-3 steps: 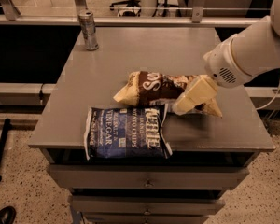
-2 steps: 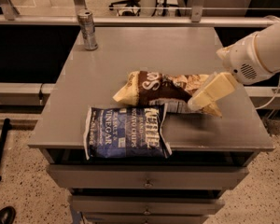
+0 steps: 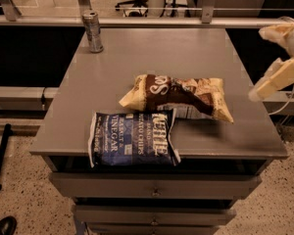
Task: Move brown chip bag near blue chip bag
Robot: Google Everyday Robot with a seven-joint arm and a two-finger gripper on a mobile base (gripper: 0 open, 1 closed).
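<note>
The brown chip bag (image 3: 179, 96), dark brown in the middle with tan ends, lies on the grey table (image 3: 161, 53). Its lower edge touches the top edge of the blue chip bag (image 3: 132, 138), a flat navy Kettle bag lying at the table's front edge and slightly overhanging it. My gripper (image 3: 273, 58) is at the far right, off the table's right side and raised, well apart from both bags. Its pale fingers (image 3: 277, 78) are spread and hold nothing.
A metal can (image 3: 92, 31) stands upright at the table's back left corner. A rail runs behind the table. Drawers sit below the tabletop (image 3: 152, 190). A cable hangs at the right (image 3: 284, 104).
The gripper has moved away from the brown chip bag's right end and drawn back to the right and upward, off the table. The brown bag stays lying against the blue bag.
</note>
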